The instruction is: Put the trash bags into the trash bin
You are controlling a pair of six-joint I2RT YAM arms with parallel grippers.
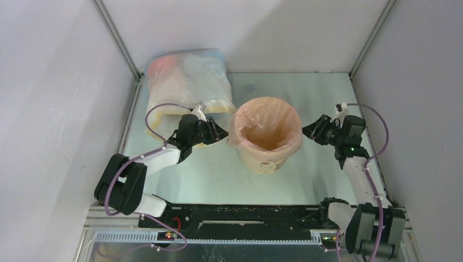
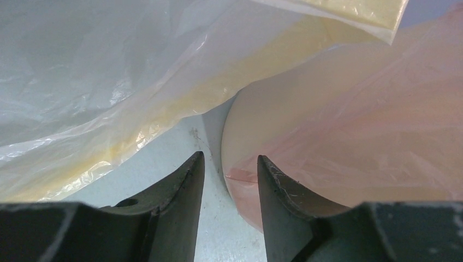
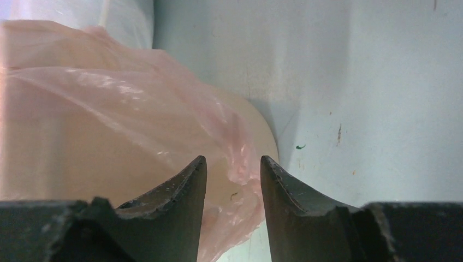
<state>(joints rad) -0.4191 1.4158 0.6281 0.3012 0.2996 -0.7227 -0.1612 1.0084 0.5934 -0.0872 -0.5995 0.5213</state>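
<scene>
Here, trash bag [image 1: 266, 117] draped over trash bin [image 1: 262, 161] rim, left jaws and right jaws spread, flanking it

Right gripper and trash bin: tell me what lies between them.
Only the trash bag, folded down over the rim of the trash bin, hangs between the open right gripper and the bin's wall. The right wrist view shows it.

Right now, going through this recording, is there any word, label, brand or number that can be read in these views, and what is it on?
No text can be read in any view.
Paper bucket: dark print on its side in the top view, too small and blurred to read.
Pink trash bag lining the bucket: no print visible.
Clear sack with the yellow hem: no print visible.
</scene>
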